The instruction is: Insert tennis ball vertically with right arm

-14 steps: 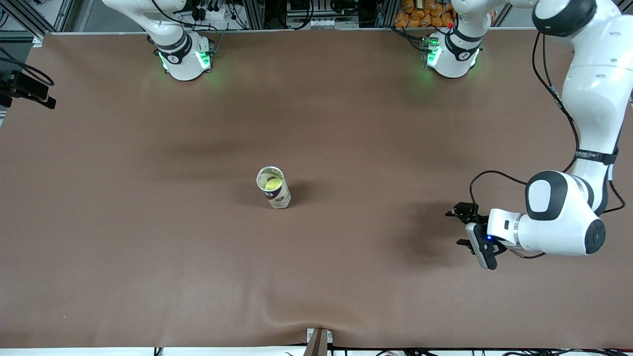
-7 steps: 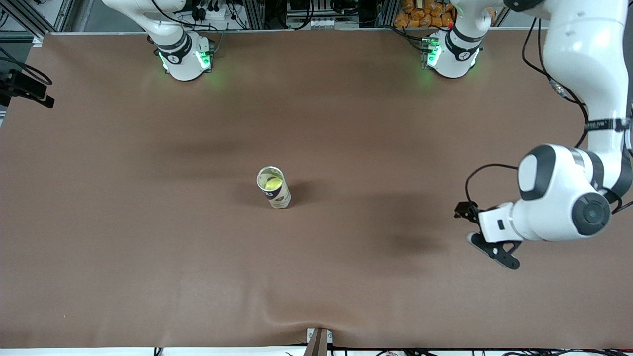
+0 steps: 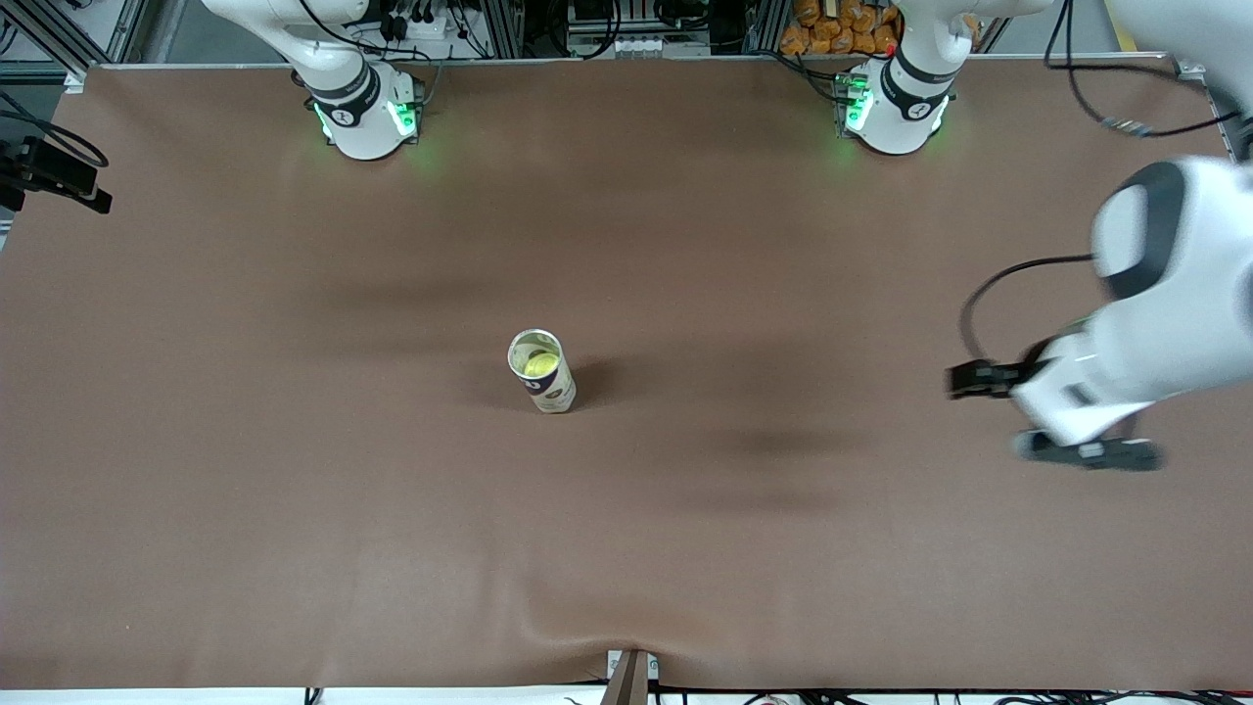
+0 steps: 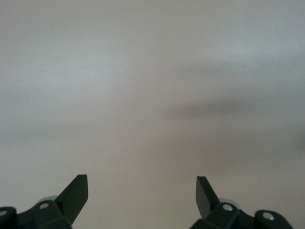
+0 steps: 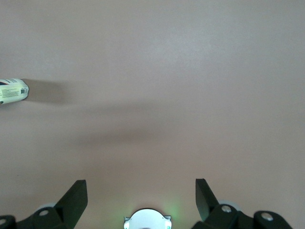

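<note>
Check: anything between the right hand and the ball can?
Nothing visible. The right hand, open, is over bare table; the can stands alone mid-table, a tennis ball already inside. The left hand is off toward the left arm's end.

The table [image 3: 294, 490] is seen from a high camera facing both arm bases, and its whole brown top is taken in. The left wrist view is taken from just above the left gripper [image 4: 142, 191], looking down past its spread fingertips at bare table well below. The right wrist view is taken from above the right gripper [image 5: 141, 193], from higher up, so a wider stretch is covered. The upright can [image 3: 541, 371] is shared by the front view and the right wrist view, where it appears well ahead of the fingertips at the picture's edge [image 5: 13, 90].
</note>
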